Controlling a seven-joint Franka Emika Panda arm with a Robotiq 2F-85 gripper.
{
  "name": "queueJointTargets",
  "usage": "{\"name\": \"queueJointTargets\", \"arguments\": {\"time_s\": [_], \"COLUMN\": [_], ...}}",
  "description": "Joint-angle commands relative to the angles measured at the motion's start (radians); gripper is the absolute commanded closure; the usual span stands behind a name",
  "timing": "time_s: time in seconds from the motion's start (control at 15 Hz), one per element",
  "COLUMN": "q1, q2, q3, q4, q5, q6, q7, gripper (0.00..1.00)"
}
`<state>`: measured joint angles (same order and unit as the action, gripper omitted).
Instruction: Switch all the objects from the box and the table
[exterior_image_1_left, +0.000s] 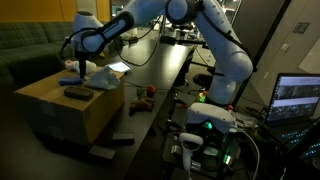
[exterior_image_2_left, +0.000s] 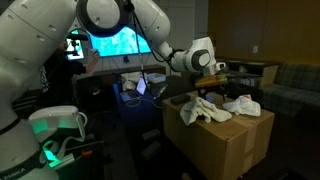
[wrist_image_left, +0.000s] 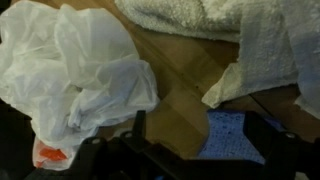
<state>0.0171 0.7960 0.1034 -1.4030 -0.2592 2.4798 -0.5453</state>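
Fingers (wrist_image_left: 138, 140) stood fully apart and held nothing. I had them hanging just over the top of the box (wrist_image_left: 180, 95), pointed down, so they could drop on whichever piece I picked. The blue item (wrist_image_left: 232, 135) lay flat on the cardboard roughly between them, a rag (wrist_image_left: 265, 55) beside its upper edge and a crumpled white bag (wrist_image_left: 80, 70) off to the side. A block (exterior_image_1_left: 77, 93) sat on the box near the fingers. The red ball (exterior_image_1_left: 148, 92) waited on the table (exterior_image_1_left: 160, 65), close beside the box. I judged the swap was barely begun. The crowded lid wanted clearing first, and the thin blue piece, lying beside the cloth, looked awkward to pinch cleanly.
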Motion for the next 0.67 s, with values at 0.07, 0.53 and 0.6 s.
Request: {"name": "queueJointTargets", "arguments": {"time_s": [0.07, 0.53, 0.6], "q1": [-0.037, -0.044, -0.046], "q2": [0.020, 0.024, 0.019], "q3": [0.050, 0.055, 0.056], "q4": [0.027, 0.070, 0.075], "q5": [0.040, 0.074, 0.082], "q6": [-0.019, -0.067, -0.072], "q7": [-0.098, -0.143, -0.146], "gripper": [0.00, 0.00, 0.00]}}
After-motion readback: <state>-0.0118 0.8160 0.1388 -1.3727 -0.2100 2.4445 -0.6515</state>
